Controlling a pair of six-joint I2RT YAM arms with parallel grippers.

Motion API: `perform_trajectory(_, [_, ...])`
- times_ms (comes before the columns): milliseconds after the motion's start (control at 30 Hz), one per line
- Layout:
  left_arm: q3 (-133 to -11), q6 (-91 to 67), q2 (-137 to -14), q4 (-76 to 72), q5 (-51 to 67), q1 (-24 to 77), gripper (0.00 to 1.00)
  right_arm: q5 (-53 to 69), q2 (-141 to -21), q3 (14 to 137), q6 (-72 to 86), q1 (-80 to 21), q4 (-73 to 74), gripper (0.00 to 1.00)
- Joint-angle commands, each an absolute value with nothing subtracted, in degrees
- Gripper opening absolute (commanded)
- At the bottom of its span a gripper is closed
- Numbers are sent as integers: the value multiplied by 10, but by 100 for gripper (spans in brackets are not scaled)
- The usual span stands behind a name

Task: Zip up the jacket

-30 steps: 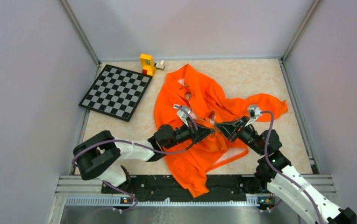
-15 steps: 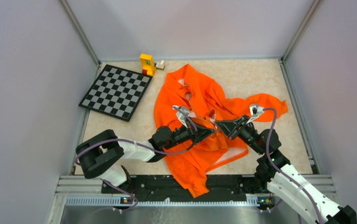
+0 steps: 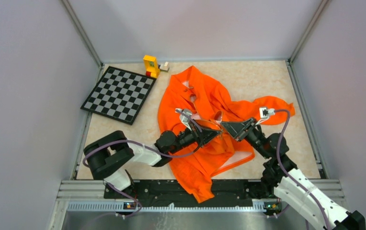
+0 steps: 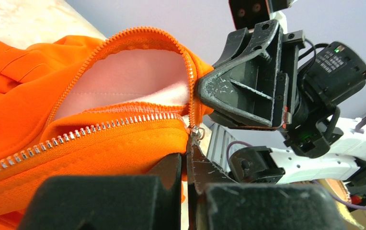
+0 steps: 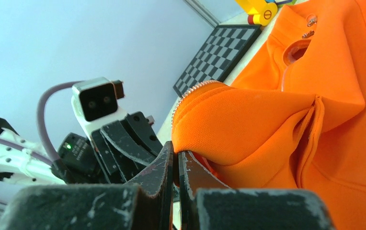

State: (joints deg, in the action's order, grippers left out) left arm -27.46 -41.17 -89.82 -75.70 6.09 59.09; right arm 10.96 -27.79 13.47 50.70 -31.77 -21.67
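The bright orange jacket [image 3: 195,143] lies spread over the middle of the table, its pale pink lining [image 4: 123,81] showing inside the open zipper [image 4: 99,127]. My left gripper [image 3: 214,132] is shut on the jacket at the zipper's lower end, just under the small metal slider [image 4: 196,132]. My right gripper [image 3: 225,126] faces it tip to tip and is shut on a fold of the jacket's zipper edge [image 5: 229,115]. Both hold the fabric lifted well off the table.
A black and white chessboard [image 3: 119,94] lies at the back left. A yellow block toy [image 3: 151,65] with a small white piece stands behind it. Grey walls close in the table on three sides.
Both grippers have stayed almost in place with the fabric. The left arm's elbow has moved right and the right wrist has swung right.
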Motion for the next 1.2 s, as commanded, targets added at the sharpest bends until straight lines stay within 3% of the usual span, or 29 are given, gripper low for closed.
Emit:
perform_trajectory(0, [-264,-449,-932,-852,86,600,0,80,-276,125,556,-322,-304,0])
perform_trajectory(133, [-252,-462,-941,-895,85,602,0,69,-279,114,557,-322,-318,0])
perform_trajectory(767, [-238,-465,-976,-821,92,616,0,32,-354,153,624,-322,-415,0])
perform_trajectory(967, [-233,-504,-970,-817,108,616,0,83,-370,223,514,-322,-146,0])
perform_trajectory(1167, [-226,-542,-994,-842,117,616,0,89,-409,328,406,-322,129,30])
